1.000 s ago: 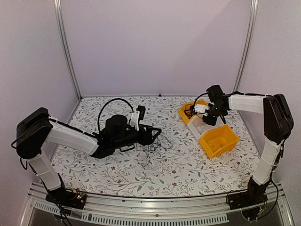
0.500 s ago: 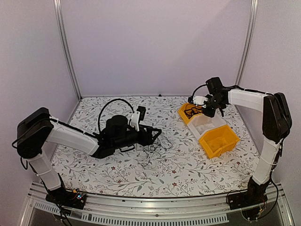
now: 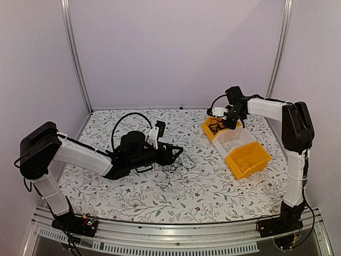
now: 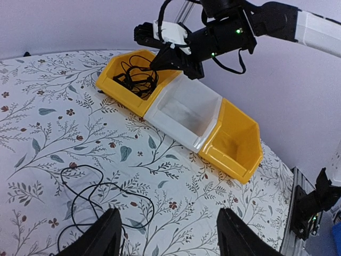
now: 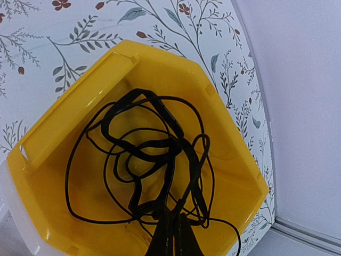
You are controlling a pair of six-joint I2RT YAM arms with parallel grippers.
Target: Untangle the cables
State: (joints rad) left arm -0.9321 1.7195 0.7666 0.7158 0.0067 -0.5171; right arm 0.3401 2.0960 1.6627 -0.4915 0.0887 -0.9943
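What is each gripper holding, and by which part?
Left gripper: open, holding nothing. Right gripper: shut, seemingly pinching an edge strand of the thin black cable coil in the yellow plastic bin.

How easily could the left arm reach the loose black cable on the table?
Probably easily: its end effector is open, low over the table, and the cable lies just ahead with nothing between.

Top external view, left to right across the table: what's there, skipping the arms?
loose cables → far yellow bin holding the black cable bundle → white bin → near yellow bin, empty
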